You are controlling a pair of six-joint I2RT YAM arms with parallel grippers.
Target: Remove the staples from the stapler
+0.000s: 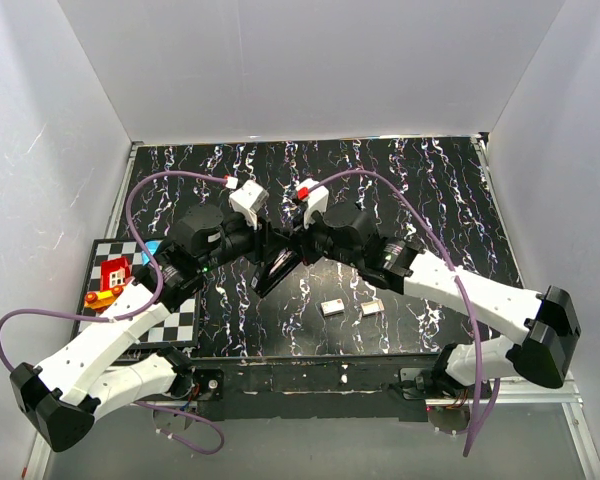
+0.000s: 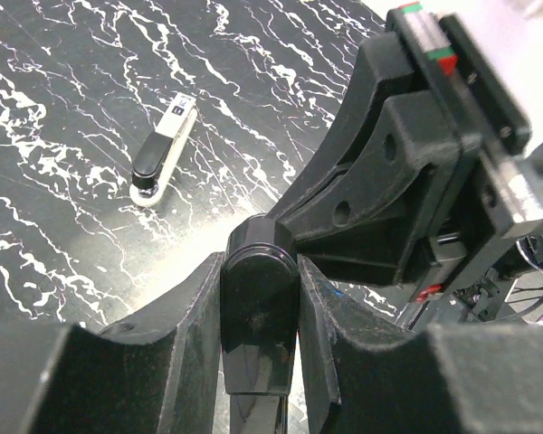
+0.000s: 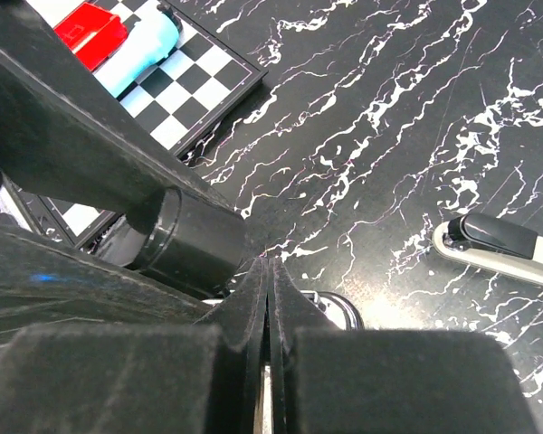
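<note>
The stapler (image 1: 277, 270), dark and slim, hangs tilted above the middle of the marbled table between both arms. My left gripper (image 1: 263, 262) is shut on its glossy black body (image 2: 258, 307), one finger on each side. My right gripper (image 1: 298, 250) comes from the right, its fingers pressed shut (image 3: 268, 264) at the stapler's upper end (image 3: 339, 312). A thin pale sliver shows between the right pads; I cannot tell what it is. The right gripper's black body (image 2: 389, 163) fills the upper right of the left wrist view.
Two small pale blocks (image 1: 332, 307) (image 1: 371, 308) lie on the table near its front edge. A small black-and-white piece (image 2: 163, 154) (image 3: 502, 244) lies flat on the marble. A chessboard (image 1: 175, 325) with a red toy house (image 1: 113, 270) sits at the left. White walls enclose the table.
</note>
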